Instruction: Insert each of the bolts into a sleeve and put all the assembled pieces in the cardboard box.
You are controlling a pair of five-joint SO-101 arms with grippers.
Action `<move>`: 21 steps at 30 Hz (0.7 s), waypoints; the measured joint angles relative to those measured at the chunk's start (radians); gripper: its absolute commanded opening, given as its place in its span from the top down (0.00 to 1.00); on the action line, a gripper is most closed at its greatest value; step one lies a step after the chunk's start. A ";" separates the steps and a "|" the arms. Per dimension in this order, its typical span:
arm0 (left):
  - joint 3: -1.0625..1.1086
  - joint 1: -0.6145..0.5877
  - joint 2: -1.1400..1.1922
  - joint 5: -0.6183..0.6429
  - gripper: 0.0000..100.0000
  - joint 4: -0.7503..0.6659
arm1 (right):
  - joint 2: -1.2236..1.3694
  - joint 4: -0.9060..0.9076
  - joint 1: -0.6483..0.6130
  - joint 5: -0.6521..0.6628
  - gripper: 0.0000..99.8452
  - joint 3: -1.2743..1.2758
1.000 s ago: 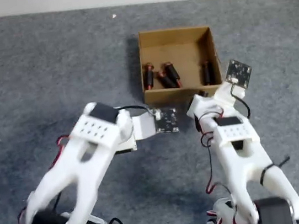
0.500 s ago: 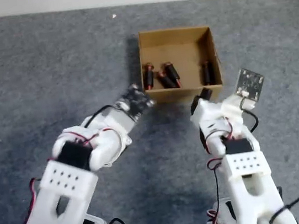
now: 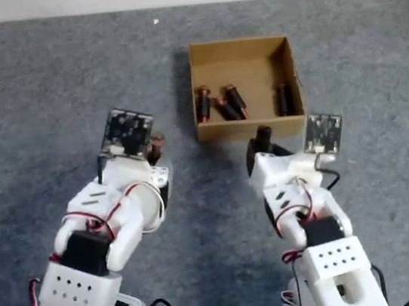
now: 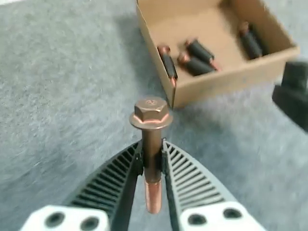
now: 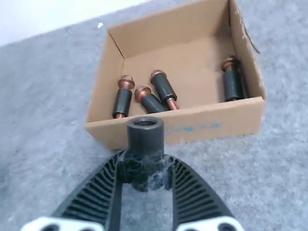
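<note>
Bolt (image 4: 150, 144) in hand: a copper-coloured one with a flanged hexagonal head, and my left fingers (image 4: 120, 178) are clamped on its shank from either side; the head stands out past their tips, and the plain end pokes back between them towards my wrist. From the high view I hold it above the grey tabletop (image 3: 42, 84), off to the left of the cardboard box (image 3: 238, 48) and apart from its near left corner. My right fingers (image 5: 103, 187) are closed tight on a dark sleeve (image 5: 144, 144), gripping its lower part; the free end sticks out beyond them with its open bore showing. That sleeve sits just in front of the box's near wall, towards the right half of it; I cannot tell whether it touches the cardboard. Bolt and sleeve are well apart from each other, the bolt on the left and the sleeve on the right. The box rests on the tabletop with its top open. Four assembled pieces (image 3: 223, 108) lie on its floor, each a dark sleeve with a copper bolt head at one end; three are grouped close together near the left wall, two of them leaning towards each other, and the fourth lies alone beside the right wall.
</note>
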 measured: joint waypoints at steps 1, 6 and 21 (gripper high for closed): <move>0.023 -0.002 -0.021 0.021 1.00 -0.028 | -0.020 0.000 -0.003 0.000 1.00 0.008; 0.118 0.000 -0.141 0.101 1.00 -0.149 | -0.101 0.000 -0.015 0.035 1.00 0.044; 0.229 -0.002 -0.365 0.242 1.00 -0.354 | -0.315 -0.143 -0.155 0.216 1.00 0.258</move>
